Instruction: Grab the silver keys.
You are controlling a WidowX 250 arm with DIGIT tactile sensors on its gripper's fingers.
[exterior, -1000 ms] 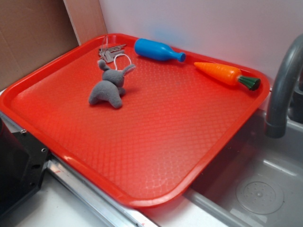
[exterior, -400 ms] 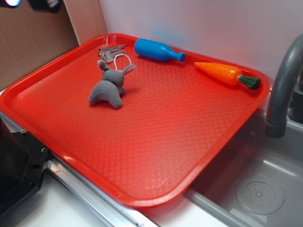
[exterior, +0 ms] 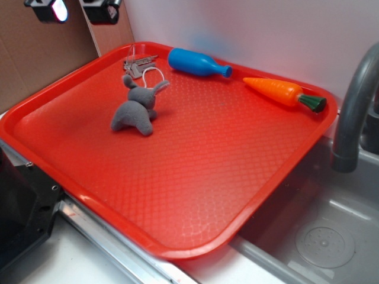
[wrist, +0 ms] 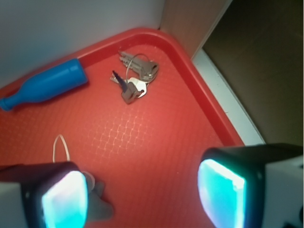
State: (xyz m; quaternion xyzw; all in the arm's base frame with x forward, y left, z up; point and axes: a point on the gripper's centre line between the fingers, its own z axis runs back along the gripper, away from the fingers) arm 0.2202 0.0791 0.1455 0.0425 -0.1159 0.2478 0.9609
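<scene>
The silver keys (exterior: 137, 64) lie in the far left corner of the red tray (exterior: 195, 171), a small shiny bunch on a ring. In the wrist view the silver keys (wrist: 135, 78) sit ahead of me, near the tray's corner. My gripper (exterior: 76, 10) hangs high above the tray's left edge, left of the keys, with only its fingertips showing at the top of the exterior view. My gripper (wrist: 142, 194) is open, its two glowing pads wide apart with bare tray between them.
A grey plush rabbit (exterior: 137, 109) with a white cord loop stands just in front of the keys. A blue bottle (exterior: 195, 63) lies right of them, and an orange carrot (exterior: 283, 93) at the far right. A sink (exterior: 320, 236) and faucet (exterior: 354, 106) flank the tray.
My gripper has come into the exterior view at the top left and moved down and to the right. Nothing on the tray has moved.
</scene>
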